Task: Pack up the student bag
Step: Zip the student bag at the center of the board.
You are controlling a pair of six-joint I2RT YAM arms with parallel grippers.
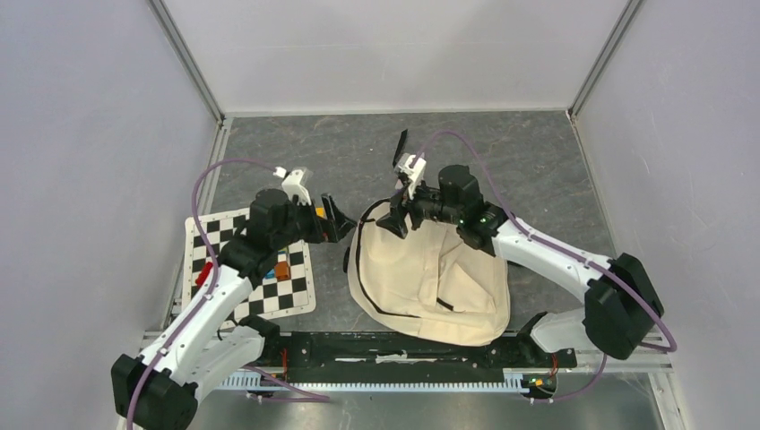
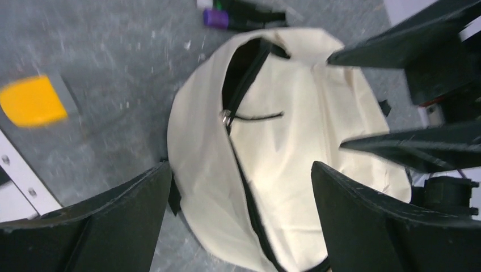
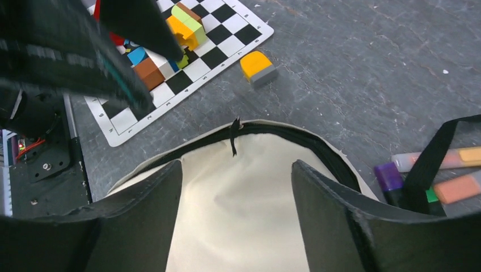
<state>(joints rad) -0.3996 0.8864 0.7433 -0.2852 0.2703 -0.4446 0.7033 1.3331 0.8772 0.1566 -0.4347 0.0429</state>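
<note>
Two grippers, both spread wide and both empty, and that's my whole picture right now. My left gripper (image 2: 241, 170) hangs with its jaws far apart, nothing between them but cream fabric below. My right gripper (image 3: 235, 167) is not quite as wide, its fingers (image 3: 142, 226) framing the top edge of the student bag (image 1: 430, 278). They do not touch the cloth. From overhead the two grippers face each other, close together, over the bag's far-left corner.

The bag lies flat on the grey table (image 1: 538, 161), right of centre, its near edge against the black rail at the arm bases. Its main zip stands partly open, and on the left wrist view I see a dark gap (image 2: 249, 62) along the curved top. A black zipper pull (image 3: 233, 133) dangles over the cream front.

Moving outward, a yellow-and-grey eraser (image 3: 258, 67) sits on bare table between the bag and the checkered mat (image 1: 251, 269). The mat lies to the bag's left, under my left arm, with several coloured blocks (image 3: 184, 25) on it. Beyond the bag's top lie some markers (image 3: 462, 187), one with a purple cap (image 3: 388, 175), and a black strap (image 3: 431, 156) crosses over them.
</note>
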